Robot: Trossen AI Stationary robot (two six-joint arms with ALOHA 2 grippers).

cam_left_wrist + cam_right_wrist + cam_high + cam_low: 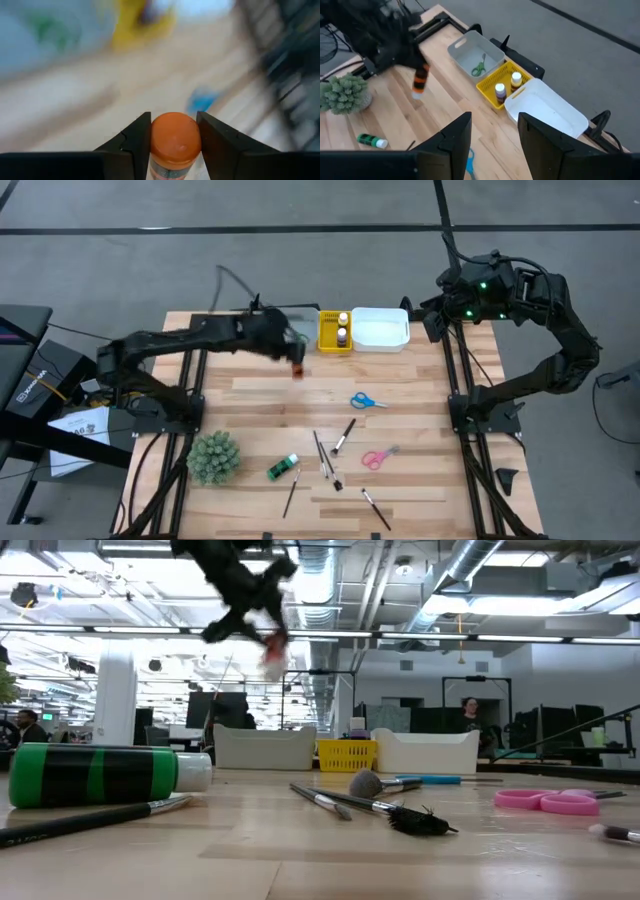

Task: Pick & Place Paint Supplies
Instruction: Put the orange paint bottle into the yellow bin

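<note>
Two arms are in the high view, and only the left one is over the work. The left pincer (296,366) is clamped on an orange paint bottle (296,370) and hangs in the air above the tabletop (250,395), at about 7 o'clock from the yellow tray (327,343). The left wrist view shows the bottle's orange base (175,139) pinched between both dark fingers (134,142).

That yellow tray holds two small bottles (342,330). A white tray (380,330) sits just beside it at 3 o'clock, and a grey tray (470,55) at 9 o'clock holds green scissors (479,67).

On the bare wood lie blue scissors (367,401) near the centre, with pink scissors (378,457) at 6 o'clock from them. Several thin brushes (343,437) are scattered towards the near edge — a green paint bottle (283,468) lies on its side among them, just beside a spiky green plant ball (214,457).

The right pincer (495,145) waits high above the tabletop's far right corner; its fingers stand partly apart and hold nothing.
</note>
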